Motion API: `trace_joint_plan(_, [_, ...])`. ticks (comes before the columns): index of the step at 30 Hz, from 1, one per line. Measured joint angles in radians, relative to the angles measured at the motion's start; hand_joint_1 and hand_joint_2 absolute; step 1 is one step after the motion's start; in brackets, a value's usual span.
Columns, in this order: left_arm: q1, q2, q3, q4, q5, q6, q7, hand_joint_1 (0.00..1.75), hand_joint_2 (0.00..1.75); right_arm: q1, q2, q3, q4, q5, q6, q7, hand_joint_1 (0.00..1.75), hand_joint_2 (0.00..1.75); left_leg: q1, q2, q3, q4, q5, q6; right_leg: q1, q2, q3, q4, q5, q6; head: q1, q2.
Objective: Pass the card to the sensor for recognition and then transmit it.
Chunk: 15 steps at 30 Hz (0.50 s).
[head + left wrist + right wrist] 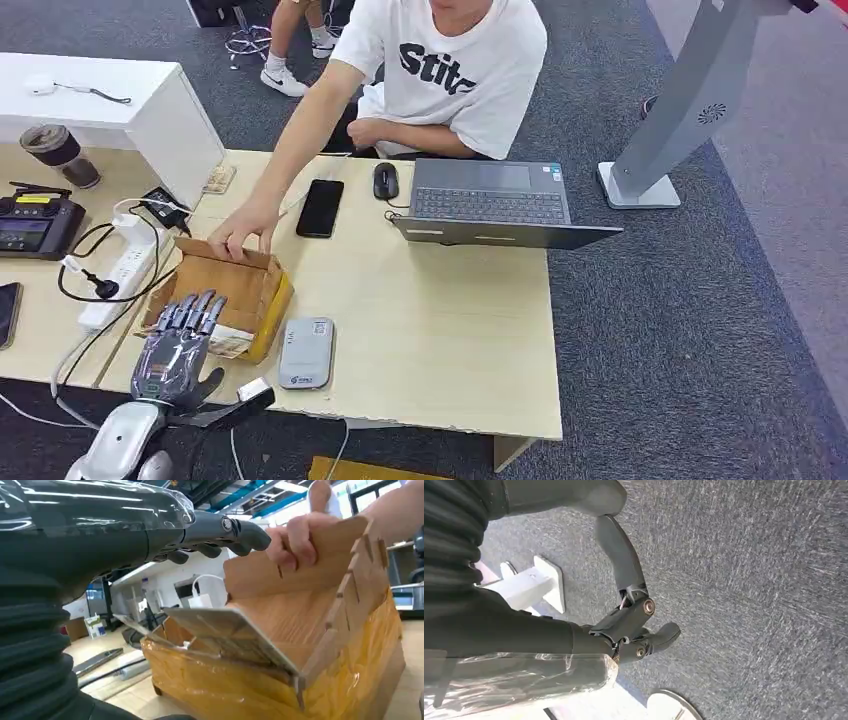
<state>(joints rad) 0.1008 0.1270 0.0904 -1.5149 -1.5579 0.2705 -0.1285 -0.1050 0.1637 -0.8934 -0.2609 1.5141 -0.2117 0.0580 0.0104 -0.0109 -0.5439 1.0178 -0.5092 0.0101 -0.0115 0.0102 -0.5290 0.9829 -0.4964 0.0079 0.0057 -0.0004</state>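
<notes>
The robot's left hand (178, 345) sits at the lower left of the head view, fingers stretched forward and slightly apart, holding nothing, with its fingertips (196, 305) over the near edge of the open brown cardboard box wrapped in yellow tape (262, 300). In the left wrist view the same fingers (220, 535) hover above the box's raised flap, and a pale flat card-like piece (225, 630) lies across the box opening; I take this for the card, though it may be a flap. A person's hand (240, 232) grips the far flap of the box, just above and to the right of the robot's hand in the frame.

The grey rectangular card sensor (305, 352) lies on the light wooden counter (440, 330) immediately right of the box.

The step in hand looks like picking the card out of the box. To do it well, the hand should come down on the card's free near edge, keep clear of the person's hand, pinch thinly between thumb and fingers, then lift before swinging right to the sensor.

The right hand (634, 630) hangs over grey carpet with fingers loosely curled on nothing.
</notes>
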Motion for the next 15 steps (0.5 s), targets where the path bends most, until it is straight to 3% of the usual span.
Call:
trace_joint_plan(8, [-0.031, -0.014, 0.019, 0.071, -0.011, -0.001, -0.007, 0.33, 1.75, -0.010, 0.000, 0.002, 0.000, 0.018, 0.012, 0.005, 0.00, 1.75, 0.000, 0.000, 0.000, 0.000, 0.000, 0.000, 0.000, 0.000, 0.000, 0.000, 0.000, 0.000, 0.000, 0.000])
trace_joint_plan(12, [-0.036, -0.016, 0.019, 0.092, -0.012, 0.000, -0.004, 0.12, 1.75, -0.011, 0.001, 0.002, 0.000, 0.018, 0.013, 0.005, 0.00, 1.75, 0.000, 0.000, 0.000, 0.000, 0.000, 0.000, 0.000, 0.000, 0.000, 0.000, 0.000, 0.000, 0.000, 0.000])
trace_joint_plan(15, [-0.037, -0.017, 0.019, 0.101, -0.005, 0.003, -0.015, 0.16, 1.75, -0.012, 0.001, 0.003, 0.000, 0.018, 0.013, 0.005, 0.00, 1.75, 0.000, 0.000, 0.000, 0.000, 0.000, 0.000, 0.000, 0.000, 0.000, 0.000, 0.000, 0.000, 0.000, 0.000])
